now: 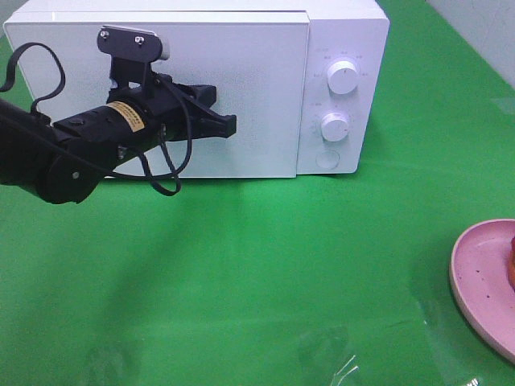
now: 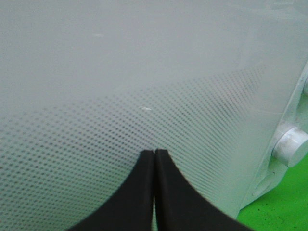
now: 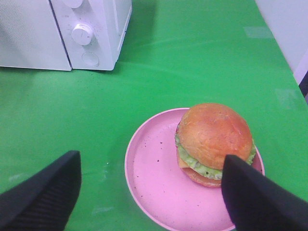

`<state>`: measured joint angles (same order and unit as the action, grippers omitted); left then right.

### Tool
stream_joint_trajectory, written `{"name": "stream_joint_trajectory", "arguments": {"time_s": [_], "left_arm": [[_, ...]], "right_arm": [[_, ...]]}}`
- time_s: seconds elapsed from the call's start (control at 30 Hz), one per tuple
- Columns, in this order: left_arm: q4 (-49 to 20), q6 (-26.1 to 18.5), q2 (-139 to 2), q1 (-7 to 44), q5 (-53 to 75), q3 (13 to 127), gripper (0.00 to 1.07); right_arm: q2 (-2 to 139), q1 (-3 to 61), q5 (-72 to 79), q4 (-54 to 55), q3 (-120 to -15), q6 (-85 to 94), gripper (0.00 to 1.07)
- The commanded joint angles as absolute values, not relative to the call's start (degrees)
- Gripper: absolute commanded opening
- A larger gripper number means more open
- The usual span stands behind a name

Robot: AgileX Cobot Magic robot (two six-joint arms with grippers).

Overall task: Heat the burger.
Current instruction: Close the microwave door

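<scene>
The burger, with a golden-brown bun, green lettuce and a red slice, sits on a round pink plate. Only a sliver of the burger shows at the exterior view's right edge, on the plate. My right gripper hovers open above the plate, one finger beside the burger, holding nothing. The white microwave stands at the back with its door closed. My left gripper is shut and empty, its tips close to the dotted door; whether they touch it I cannot tell.
Two round knobs and a round button sit on the microwave's right panel. A green cloth covers the table. The plate lies near the table's right side.
</scene>
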<state>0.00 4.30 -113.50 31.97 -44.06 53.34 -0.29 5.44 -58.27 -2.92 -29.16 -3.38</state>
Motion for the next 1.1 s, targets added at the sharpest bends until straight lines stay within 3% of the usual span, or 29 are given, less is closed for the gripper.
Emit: {"name": "stream_joint_trajectory", "arguments": {"time_s": [0.03, 0.47, 0.8, 0.93, 0.97, 1.0, 1.03, 1.07, 1.1], "left_arm": [[-5.04, 4.35, -114.36, 31.00, -45.95, 56.55, 0.00], [-7.05, 4.13, -116.65, 30.48, -44.75, 59.42, 0.00], [-6.07, 4.13, -110.07, 35.18, -36.84, 53.29, 0.00], [-5.84, 4.13, -107.95, 36.90, -34.72, 50.53, 0.07], [-4.53, 4.13, -106.63, 37.70, -33.40, 48.53, 0.25], [-3.21, 4.13, -105.42, 38.33, -32.26, 46.35, 0.56], [-3.21, 4.13, -105.42, 38.33, -32.26, 46.35, 0.56], [-3.32, 4.30, -104.16, 38.85, -30.37, 44.69, 0.87], [-3.32, 4.30, -104.16, 38.85, -30.37, 44.69, 0.87]], "right_arm": [[-1.66, 5.16, -57.41, -3.04, -29.05, -3.21, 0.76], [-1.66, 5.16, -57.41, -3.04, -29.05, -3.21, 0.76], [-1.66, 5.16, -57.41, -3.04, -29.05, -3.21, 0.76], [-1.66, 5.16, -57.41, -3.04, -29.05, -3.21, 0.76], [-1.66, 5.16, -57.41, -3.04, -29.05, -3.21, 0.76], [-1.66, 5.16, -57.41, -3.04, -29.05, -3.21, 0.76], [-1.66, 5.16, -57.41, -3.04, -29.05, -3.21, 0.76], [-1.66, 5.16, -57.41, -3.04, -29.05, -3.21, 0.76], [-1.66, 5.16, -57.41, -3.04, -29.05, -3.21, 0.76]]}}
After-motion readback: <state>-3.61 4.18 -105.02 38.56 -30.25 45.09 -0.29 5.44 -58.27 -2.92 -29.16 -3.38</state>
